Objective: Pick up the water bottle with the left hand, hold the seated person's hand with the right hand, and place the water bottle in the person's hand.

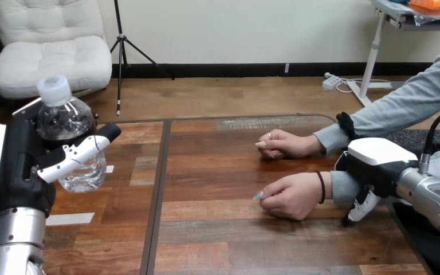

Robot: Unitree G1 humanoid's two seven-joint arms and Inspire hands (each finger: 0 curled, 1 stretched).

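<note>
At left, raised left hand (20,166) grips bottle (63,117).

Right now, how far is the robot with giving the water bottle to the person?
Done: the left hand grips the water bottle, held upright over the table. In hand: the right hand sits at the wrist of the person's nearer hand; a grasp is unclear. Left: carry the bottle over and place it in that hand.
</note>
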